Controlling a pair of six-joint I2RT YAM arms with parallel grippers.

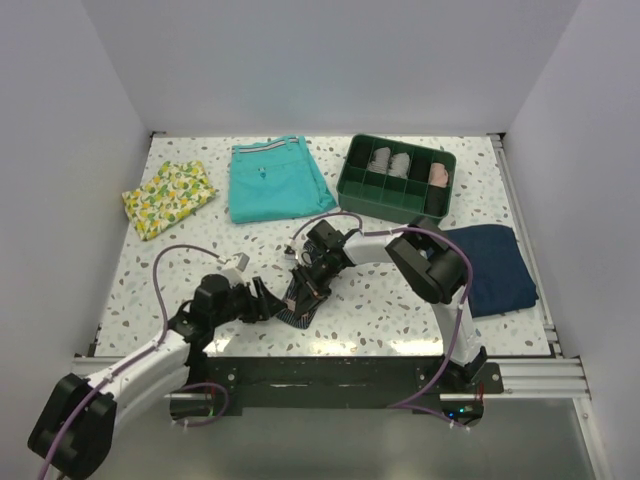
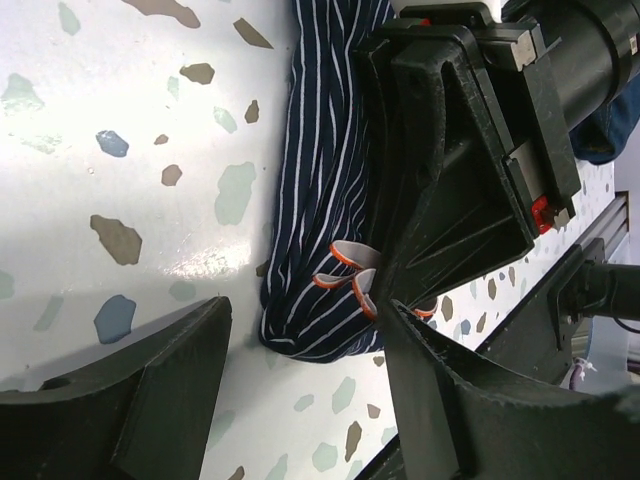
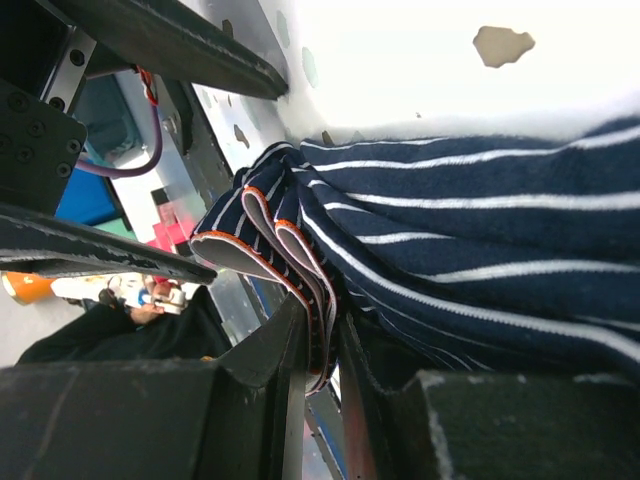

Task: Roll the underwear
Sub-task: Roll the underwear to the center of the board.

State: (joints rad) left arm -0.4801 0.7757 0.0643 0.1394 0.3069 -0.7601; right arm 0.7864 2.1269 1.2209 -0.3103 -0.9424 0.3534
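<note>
Surroundings: teal shorts (image 1: pixel 275 180) and green divided tray (image 1: pixel 395 178) beyond right end effector (image 3: pixel 322 335), plain navy garment (image 1: pixel 495 265) to its right, lemon-print cloth (image 1: pixel 168 198) beyond left end effector (image 2: pixel 300 315); none touching either. Underwear (image 2: pixel 320 150), bunched, navy with pale pinstripes, lies on bench (image 2: pixel 120 150) between left end effector's spread fingers; right end effector pinches its folded orange-red edge and hides part of the cloth.
</note>
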